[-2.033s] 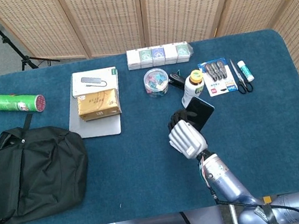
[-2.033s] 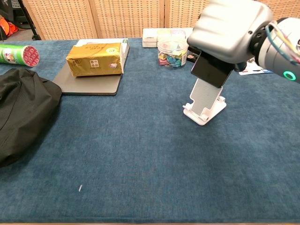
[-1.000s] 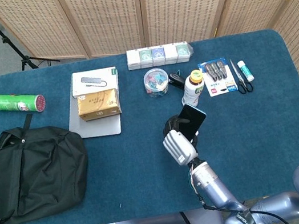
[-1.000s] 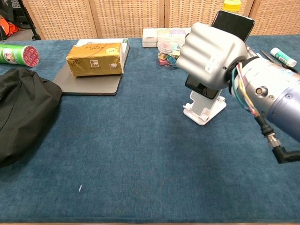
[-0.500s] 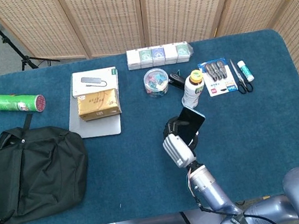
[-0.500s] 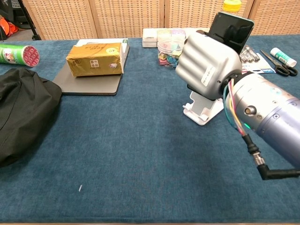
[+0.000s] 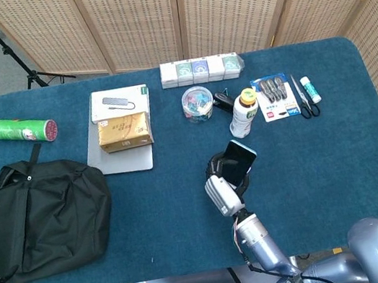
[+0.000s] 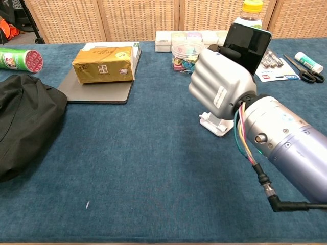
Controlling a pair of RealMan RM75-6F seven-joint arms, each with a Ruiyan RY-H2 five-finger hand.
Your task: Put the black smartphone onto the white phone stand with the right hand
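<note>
The right hand has moved lower, fingers clasping the black smartphone above the white phone stand.

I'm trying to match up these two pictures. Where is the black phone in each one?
Head view: the black smartphone is just right of centre, tilted, held by the right hand.
Chest view: the black smartphone is at upper right, upright above the right hand.
Shared landmark: the yellow-capped bottle just behind the phone.
</note>
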